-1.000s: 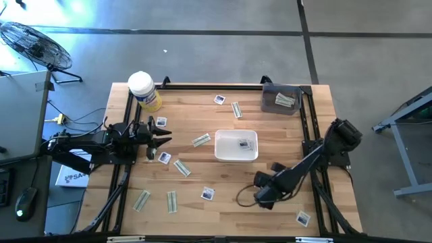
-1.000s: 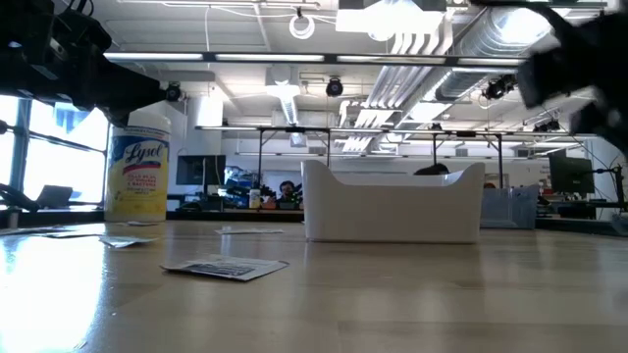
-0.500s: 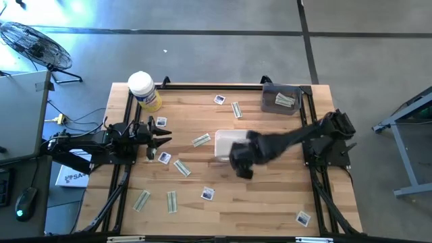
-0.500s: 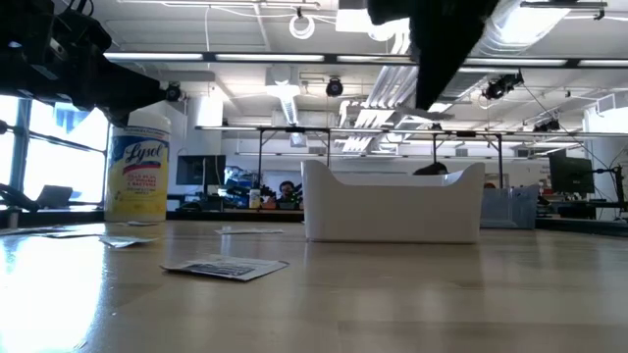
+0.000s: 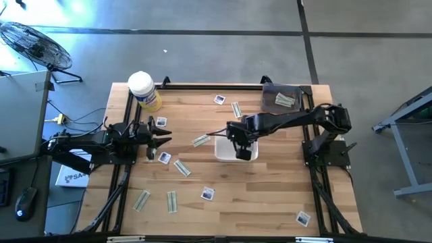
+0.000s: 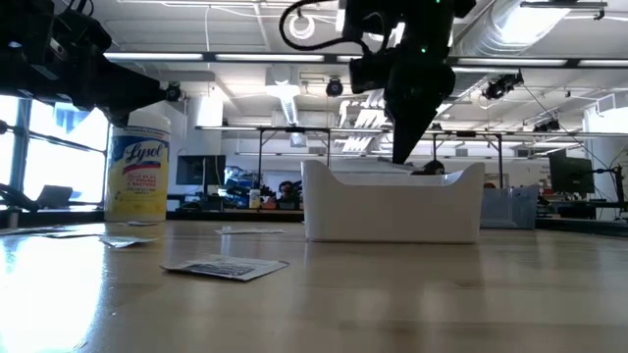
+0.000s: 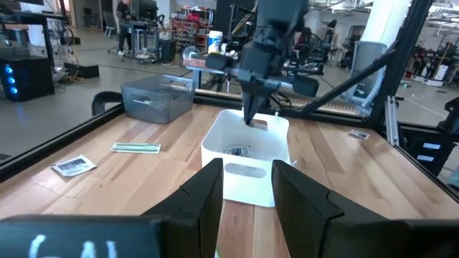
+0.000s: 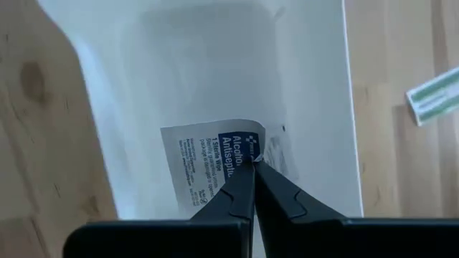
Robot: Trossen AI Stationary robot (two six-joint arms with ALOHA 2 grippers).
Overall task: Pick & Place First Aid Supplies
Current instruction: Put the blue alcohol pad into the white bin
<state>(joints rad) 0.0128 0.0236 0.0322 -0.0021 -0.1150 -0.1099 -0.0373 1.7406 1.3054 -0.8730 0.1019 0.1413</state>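
- High view: the right gripper hangs over the white tray at mid-table, arm stretched in from the right edge. The left gripper waits near the left edge, well apart from the tray. Packets lie scattered around: a strip between the two grippers, a square packet nearer the front edge than the right gripper, another square at the front right corner. A yellow canister stands at the back left, a grey bin at the back right.
- Low view: the right gripper points down into the tray, its tip at the rim. One packet lies flat on the table, nearer the camera than the gripper.
- Left wrist view: the left fingers stand apart with nothing between them; the tray sits just ahead, the right gripper dipping into it.
- Right wrist view: the right gripper is pinched closed on the edge of a square alcohol wipe packet, held over the tray floor. A green-printed strip lies outside the tray wall.
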